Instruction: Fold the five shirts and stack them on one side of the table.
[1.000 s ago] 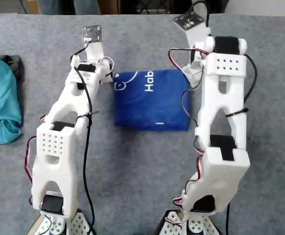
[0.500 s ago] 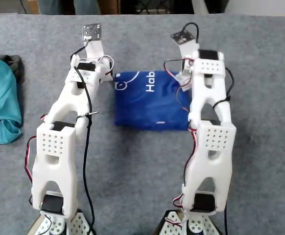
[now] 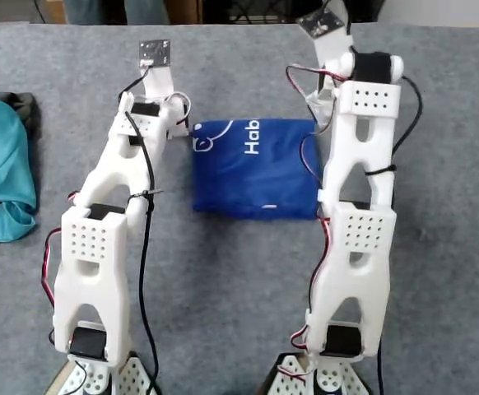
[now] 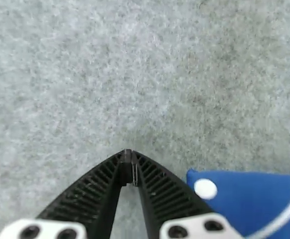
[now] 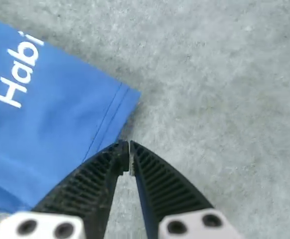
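A folded blue shirt (image 3: pixel 254 169) with white print lies on the grey table between the two arms. My left gripper (image 4: pixel 128 167) is shut with nothing in it, just off the shirt's far left corner (image 4: pixel 244 201). My right gripper (image 5: pixel 126 155) is also shut and holds nothing, hovering at the shirt's far right corner (image 5: pixel 60 129). In the high view the left arm (image 3: pixel 141 132) and the right arm (image 3: pixel 356 123) flank the shirt. A teal shirt (image 3: pixel 1 169) lies crumpled on darker clothes at the table's left edge.
The grey carpet-like table (image 3: pixel 239 280) has bare room in front of the blue shirt and to the far right. The dark clothes (image 3: pixel 21 107) under the teal shirt sit at the left edge. A person's legs stand beyond the table's far edge.
The right arm moved a little toward the far edge and sank slightly. The left arm has stayed still. The blue shirt lies unchanged.
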